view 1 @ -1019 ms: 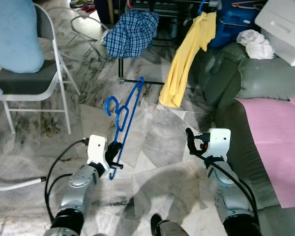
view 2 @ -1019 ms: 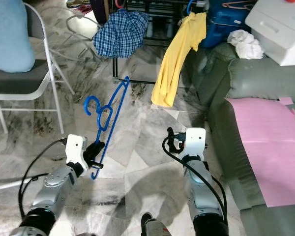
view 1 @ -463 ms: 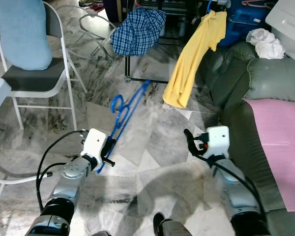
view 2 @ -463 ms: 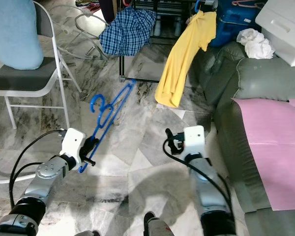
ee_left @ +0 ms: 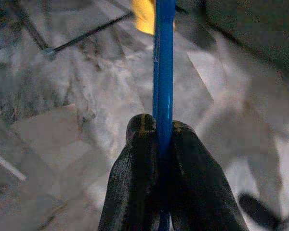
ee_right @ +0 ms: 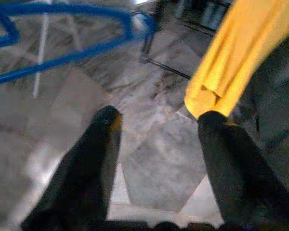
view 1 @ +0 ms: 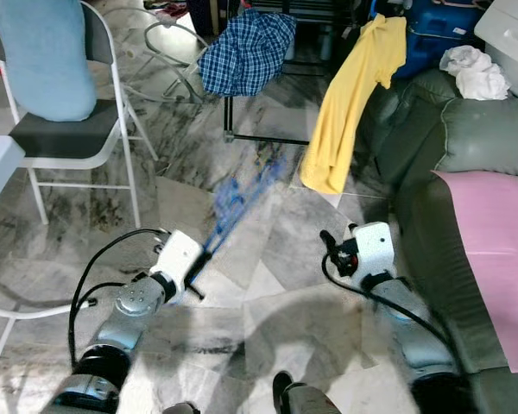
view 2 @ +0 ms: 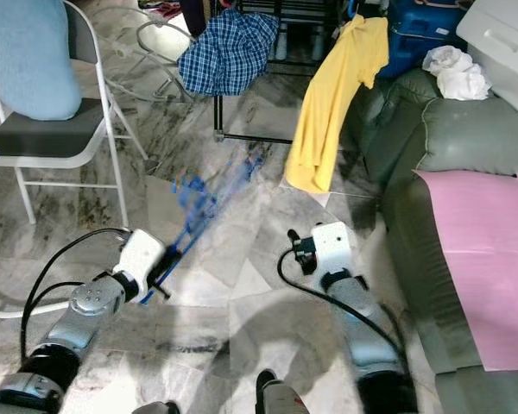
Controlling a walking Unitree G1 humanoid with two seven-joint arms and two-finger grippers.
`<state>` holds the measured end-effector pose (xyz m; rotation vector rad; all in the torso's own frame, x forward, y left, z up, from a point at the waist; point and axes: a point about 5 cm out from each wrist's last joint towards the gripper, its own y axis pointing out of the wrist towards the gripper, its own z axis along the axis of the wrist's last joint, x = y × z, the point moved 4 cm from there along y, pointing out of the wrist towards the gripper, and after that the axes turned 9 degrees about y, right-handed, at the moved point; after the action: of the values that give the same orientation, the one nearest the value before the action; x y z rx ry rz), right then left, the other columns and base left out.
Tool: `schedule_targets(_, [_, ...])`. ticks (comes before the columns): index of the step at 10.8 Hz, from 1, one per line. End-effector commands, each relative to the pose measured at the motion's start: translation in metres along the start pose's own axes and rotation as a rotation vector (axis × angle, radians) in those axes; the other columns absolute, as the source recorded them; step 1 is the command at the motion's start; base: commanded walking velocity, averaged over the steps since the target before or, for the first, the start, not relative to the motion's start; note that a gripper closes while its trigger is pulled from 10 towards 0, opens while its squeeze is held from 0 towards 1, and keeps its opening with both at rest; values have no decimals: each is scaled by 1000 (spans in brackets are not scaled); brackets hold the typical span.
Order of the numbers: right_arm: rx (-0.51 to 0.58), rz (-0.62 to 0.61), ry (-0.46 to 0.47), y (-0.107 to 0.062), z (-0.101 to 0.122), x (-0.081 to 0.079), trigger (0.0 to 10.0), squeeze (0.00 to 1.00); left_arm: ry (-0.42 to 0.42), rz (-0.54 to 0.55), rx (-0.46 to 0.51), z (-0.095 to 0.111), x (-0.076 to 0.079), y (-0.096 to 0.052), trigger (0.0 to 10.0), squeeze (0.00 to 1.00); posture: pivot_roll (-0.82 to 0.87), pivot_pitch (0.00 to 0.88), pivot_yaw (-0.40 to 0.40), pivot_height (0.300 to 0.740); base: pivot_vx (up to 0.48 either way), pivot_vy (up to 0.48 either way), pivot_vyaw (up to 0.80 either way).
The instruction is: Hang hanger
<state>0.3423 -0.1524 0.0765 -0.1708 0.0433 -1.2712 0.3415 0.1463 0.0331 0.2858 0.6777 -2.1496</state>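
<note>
Blue hanger [view 1: 237,200] clamped at lower end between left gripper [ee_left: 160,139] fingers, rest angled up over marble floor [view 1: 268,250], pointing toward black rack [view 1: 268,138]. Right gripper [ee_right: 156,120] jaws apart, empty, beside green sofa [view 1: 466,147]. Risk: thin grip near one end, hanger may pivot or slip during swing; hook could snag yellow shirt [view 1: 350,95]. Versus 0.5 s earlier: hanger now motion-blurred, view shifted nearer rack.

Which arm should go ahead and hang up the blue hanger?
Left, most likely. The left gripper is already shut on the blue hanger, which points toward the clothes rack. The right gripper is open and holds nothing.
</note>
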Motion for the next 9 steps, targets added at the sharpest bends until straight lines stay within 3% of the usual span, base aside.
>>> schedule_targets(1, [21, 111, -132, -1, 13, -7, 10000, 1000, 97, -102, -2, 1, 6, -1, 10000, 0, -60, 179, 21, 740, 0, 0, 0])
schedule_targets(2, [2, 201, -257, -4, 15, -8, 10000, 1000, 181, -181, -4, 0, 12, -4, 10000, 0, -61, 180, 23, 740, 0, 0, 0])
schedule_targets(3, [-14, 312, -349, -9, 16, -13, 10000, 906, 229, -224, -7, 0, 13, -5, 10000, 0, -61, 181, 26, 740, 0, 0, 0])
schedule_targets(4, [-62, 426, -472, -15, 16, -10, 10000, 0, 327, -308, 31, 7, 19, -8, 10000, 0, -65, 183, 34, 740, 0, 0, 0])
schedule_targets(6, [-83, 489, -558, -12, 25, 1, 10000, 0, 406, -339, 130, 32, 19, -4, 10000, 0, -67, 185, 35, 740, 0, 0, 0])
schedule_targets(8, [-106, 546, -621, -8, 28, 0, 10000, 0, 444, -363, 180, 43, 24, -4, 10000, 0, -69, 186, 36, 740, 0, 0, 0])
schedule_targets(9, [-97, 562, -605, -6, 30, -2, 10000, 1000, 449, -369, 196, 45, 27, -3, 10000, 0, -69, 186, 36, 740, 0, 0, 0])
